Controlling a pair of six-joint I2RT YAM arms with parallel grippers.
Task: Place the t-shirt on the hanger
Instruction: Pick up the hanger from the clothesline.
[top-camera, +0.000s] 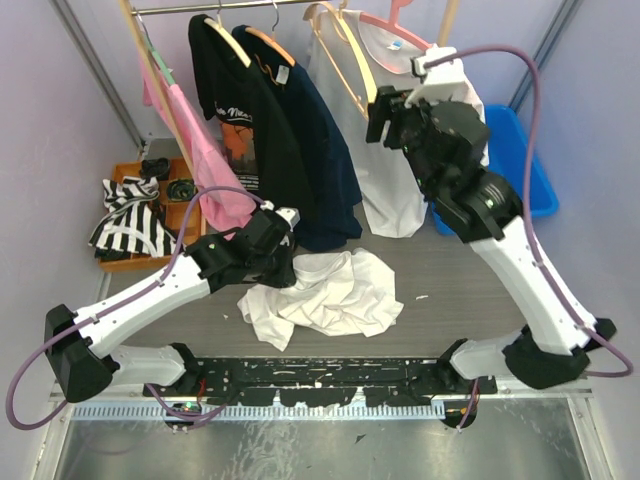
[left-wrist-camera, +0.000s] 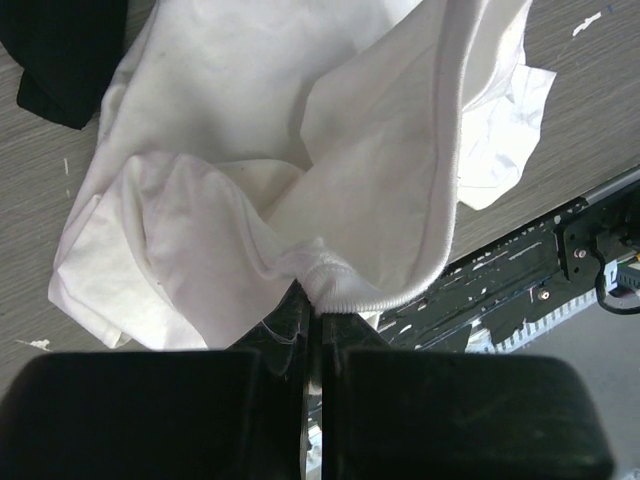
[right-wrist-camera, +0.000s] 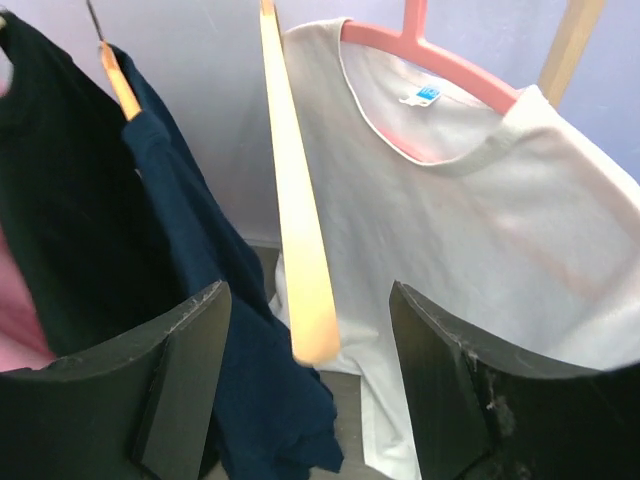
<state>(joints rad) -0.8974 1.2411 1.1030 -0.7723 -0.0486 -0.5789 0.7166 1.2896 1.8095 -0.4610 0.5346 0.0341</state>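
The white t-shirt (top-camera: 330, 295) lies crumpled on the table between the arms. My left gripper (top-camera: 283, 268) is shut on its ribbed collar (left-wrist-camera: 345, 285), and in the left wrist view the cloth spreads out from my left gripper (left-wrist-camera: 318, 305). The wooden hanger (top-camera: 348, 70) hangs bare on the rail at the back. My right gripper (top-camera: 374, 118) is raised beside its lower arm. In the right wrist view that hanger (right-wrist-camera: 300, 230) arm runs down between the fingers of my right gripper (right-wrist-camera: 308, 290), which stands open and apart from the wood on both sides.
On the rail hang a pink t-shirt (top-camera: 190, 130), a black printed shirt (top-camera: 230, 110), a navy shirt (top-camera: 315, 160) and a white shirt with a blue label on a pink hanger (right-wrist-camera: 440, 70). An orange tray (top-camera: 120, 262) with striped cloth sits left, a blue bin (top-camera: 525, 165) right.
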